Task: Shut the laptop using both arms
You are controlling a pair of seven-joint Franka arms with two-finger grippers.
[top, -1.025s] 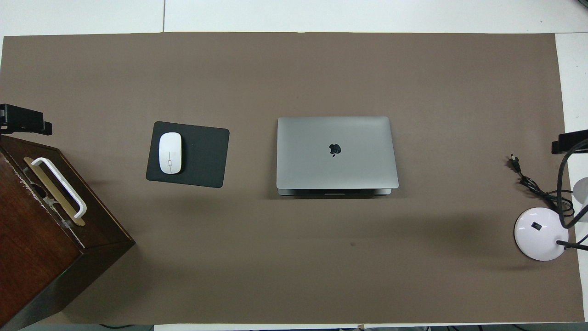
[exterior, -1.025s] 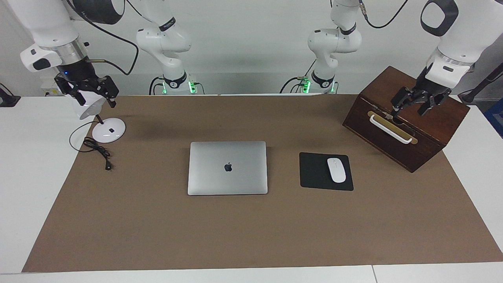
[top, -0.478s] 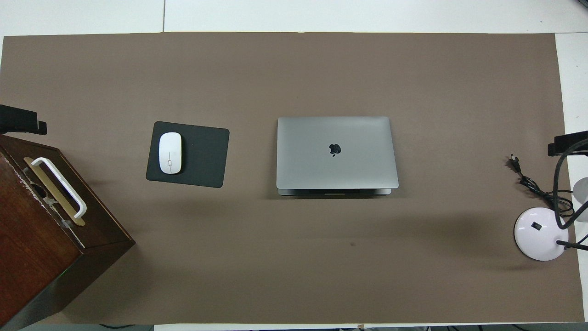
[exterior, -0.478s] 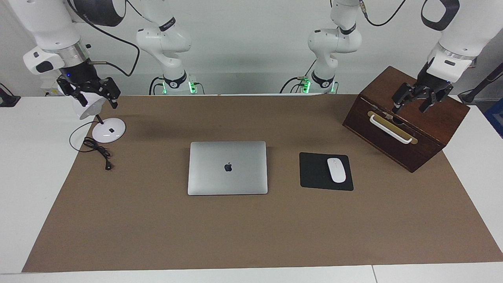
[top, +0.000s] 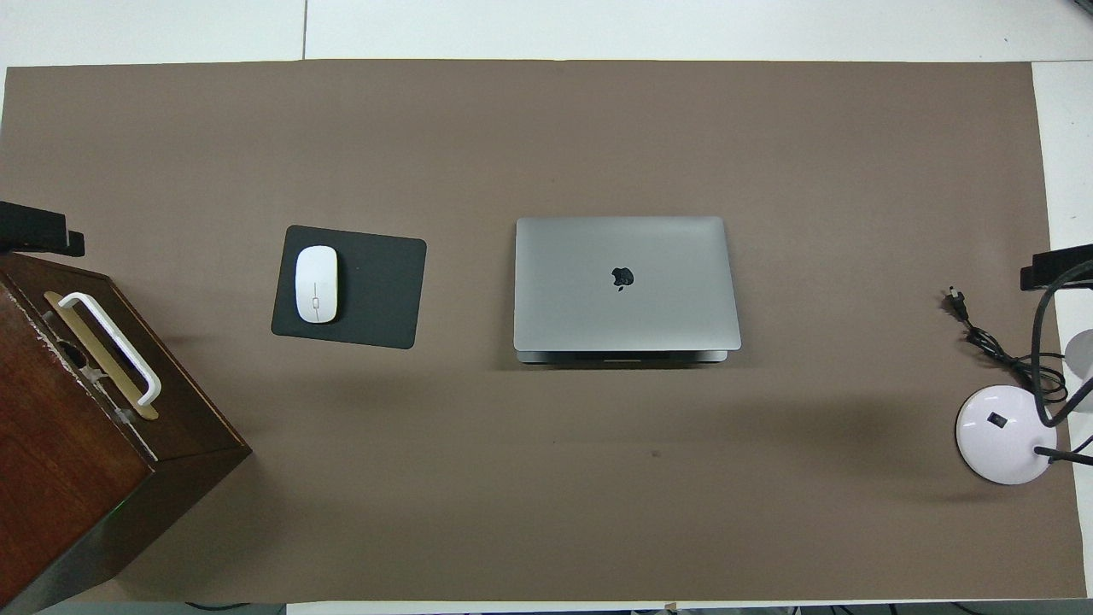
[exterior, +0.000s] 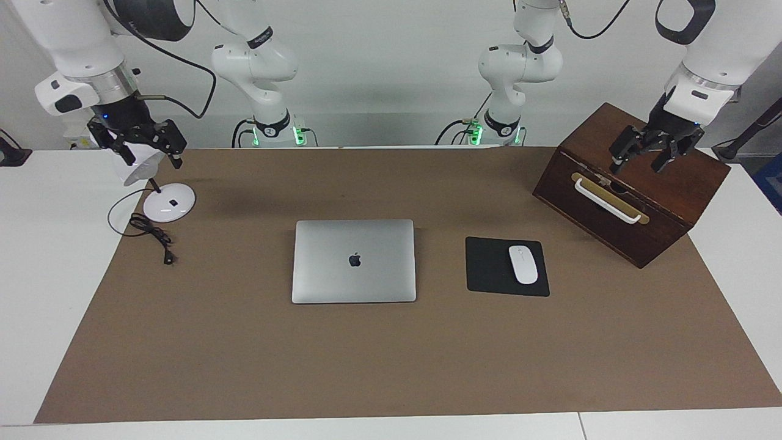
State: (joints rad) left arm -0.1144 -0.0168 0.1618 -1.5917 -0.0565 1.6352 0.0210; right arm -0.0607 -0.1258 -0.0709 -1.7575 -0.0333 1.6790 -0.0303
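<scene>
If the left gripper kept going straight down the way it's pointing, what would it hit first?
Most likely the top of the wooden box: the left gripper, open, hangs over it, pointing down toward the white handle. Depth is uncertain.

Facing cam: high, across the bench (exterior: 391,379), looking at the robots. Overhead cam: above the robots' end, steeply down. Both cover the brown mat (top: 546,478).

A plain white wall (exterior: 391,73) closes the scene, evenly lit, with a soft grey shadow band low along it. The furniture is a white table (exterior: 55,256) whose top is largely covered by a brown mat (exterior: 391,360). A seam splits the white tabletop at its uncovered edge (top: 305,30). Faint shadows lie on the mat.
</scene>
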